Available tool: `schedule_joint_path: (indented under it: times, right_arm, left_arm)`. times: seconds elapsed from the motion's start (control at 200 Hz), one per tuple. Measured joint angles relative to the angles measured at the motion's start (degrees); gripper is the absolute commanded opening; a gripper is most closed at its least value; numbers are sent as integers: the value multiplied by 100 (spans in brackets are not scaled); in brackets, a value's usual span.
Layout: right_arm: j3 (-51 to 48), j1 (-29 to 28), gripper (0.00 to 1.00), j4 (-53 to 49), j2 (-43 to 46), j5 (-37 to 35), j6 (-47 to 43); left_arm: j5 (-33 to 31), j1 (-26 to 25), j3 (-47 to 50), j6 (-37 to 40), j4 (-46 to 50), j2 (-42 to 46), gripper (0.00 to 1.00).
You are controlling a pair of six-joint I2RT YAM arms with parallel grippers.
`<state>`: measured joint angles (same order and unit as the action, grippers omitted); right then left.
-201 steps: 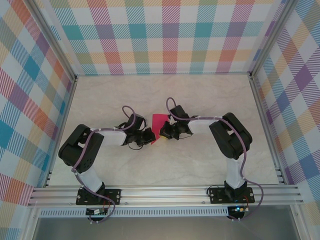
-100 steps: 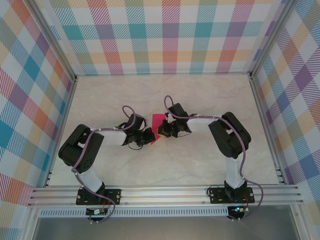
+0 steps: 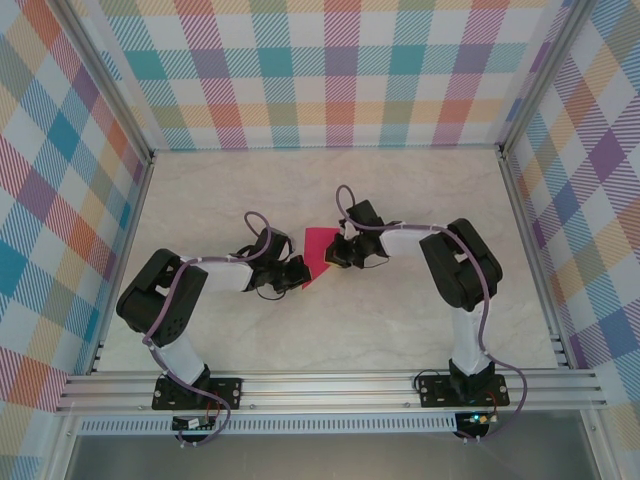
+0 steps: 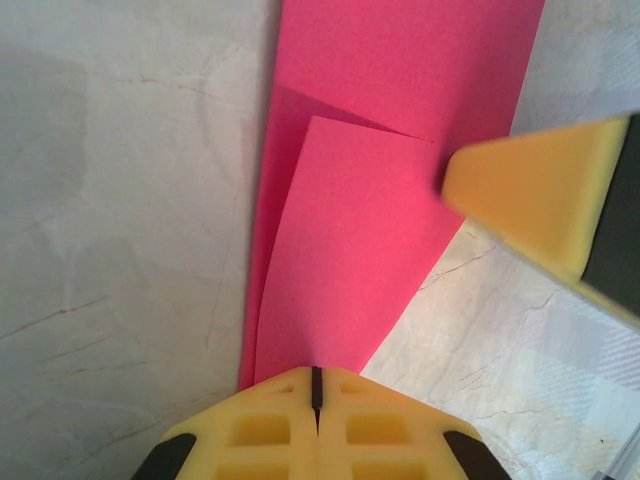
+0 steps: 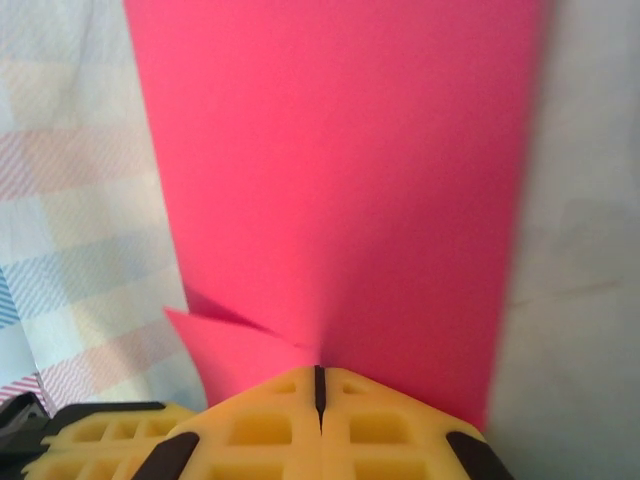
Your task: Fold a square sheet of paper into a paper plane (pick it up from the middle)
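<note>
**Left gripper clamped on the pink sheet, right one sliding over it, at mid-table**

From the overhead camera I see the pale marbled table (image 3: 300, 190) boxed in by plaid walls (image 3: 340, 70), with an aluminium rail (image 3: 330, 385) along the near edge where both bases are bolted. The left arm (image 3: 215, 270) and the right arm (image 3: 440, 250) each bend inward, and their wrists meet near the centre of the table.

Between them is the square sheet of paper (image 3: 320, 247), magenta-pink, at about the middle of the table. It is already partly folded. On my left wrist feed one layer lies over another with a slanted edge across it (image 4: 350, 250). I cannot tell whether the sheet rests on the table or is held just off it.

The left gripper (image 4: 316, 378) has its yellow jaws pressed together on the near edge of the sheet, the paper running out from the seam. The right gripper (image 5: 320, 378) is likewise closed, but slides over the paper. A small folded flap sticks out beside its left fingertip (image 5: 240, 420). One yellow pad of the right gripper juts into my left wrist view, just beside the sheet.
</note>
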<state>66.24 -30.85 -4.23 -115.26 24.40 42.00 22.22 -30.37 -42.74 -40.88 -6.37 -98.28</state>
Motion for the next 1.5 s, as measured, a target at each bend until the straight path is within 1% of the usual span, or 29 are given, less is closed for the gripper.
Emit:
schedule_joint_path:
  times: [0.19, 0.295, 0.405, 0.495, 0.62, 0.78, 0.95, 1.1, 1.21, 1.5]
  right_arm:
    - [105, 345, 4, -92, -37, -74, -160]
    - [149, 411, 5, -219, 24, -256, -243]
    - [105, 400, 5, -387, 341, -455, -267]
    - [-13, 275, 5, -431, 798, -553, -264]
    - [-68, -149, 5, -402, 1123, -538, -232]
    - [-101, -590, 4, -306, 911, -389, -107]
    - [-98, -636, 4, -118, 358, -138, 15]
    - [-66, -581, 3, -129, 111, -92, 61]
    - [50, -503, 3, -149, 66, -210, 31]
    - [74, -31, 3, -343, 105, -426, -184]
  left_arm:
    - [-4, 0, 59, -2, -90, 20, 3]
    - [-11, -4, 66, 0, -111, 22, 3]
    - [-48, -24, 66, 0, -111, 31, 3]
    - [-66, -26, 68, 0, -111, 33, 3]
    - [-85, -31, 70, 0, -111, 42, 2]
    - [-85, -31, 72, -2, -118, 42, 2]
    - [-85, -31, 87, -2, -131, 46, 2]
    - [-90, -31, 94, -2, -129, 52, 2]
    - [-101, -31, 94, 0, -120, 63, 2]
    - [-144, -31, 125, 0, -127, 96, 2]
